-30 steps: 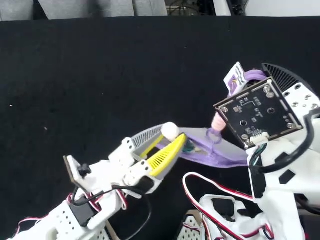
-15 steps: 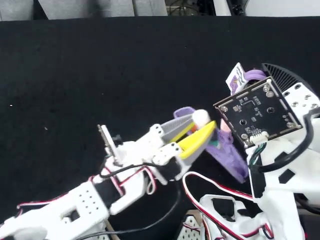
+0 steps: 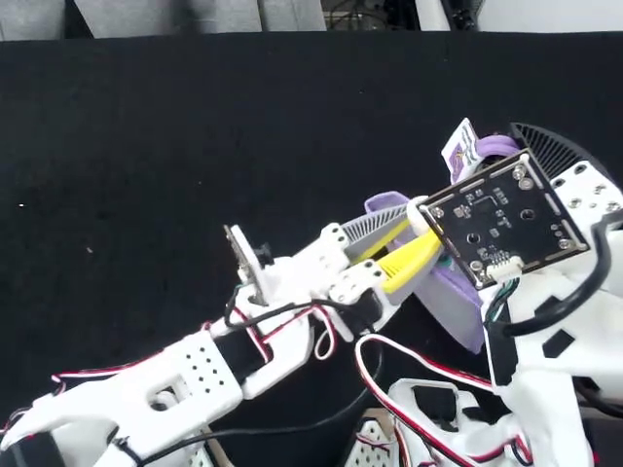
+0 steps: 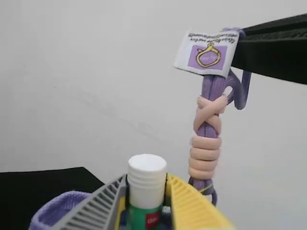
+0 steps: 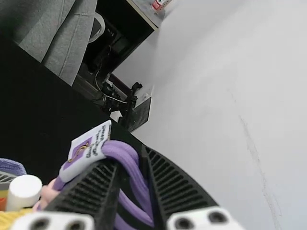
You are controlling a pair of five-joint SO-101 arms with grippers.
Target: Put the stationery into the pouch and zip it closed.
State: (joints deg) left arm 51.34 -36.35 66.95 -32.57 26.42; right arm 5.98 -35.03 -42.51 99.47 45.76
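Plainly, the left claw (image 3: 421,230) was clamped on a white-capped glue stick (image 3: 417,215), with one grey ribbed finger and one yellow finger pressed against opposite sides of the tube. This was right of centre in the high view. From the left wrist, the stick stood upright between those two fingers with its cap clear above them. A soft purple fabric pouch (image 3: 459,292) sat right beside the claw tips, its curled rim beneath the grey finger and its body running toward the lower right of the high view. Whether the stick's base was already inside the pouch could not be told. The right claw (image 5: 144,160) had its black ribbed fingers closed tight on the pouch's thick purple cord loop (image 5: 125,163), held up at the upper right of the high view. A white paper label (image 5: 89,146) stuck out just past the fingers, and a pink cord (image 4: 206,143) was wound around the purple one. Under both arms lay the black desk (image 3: 195,146)
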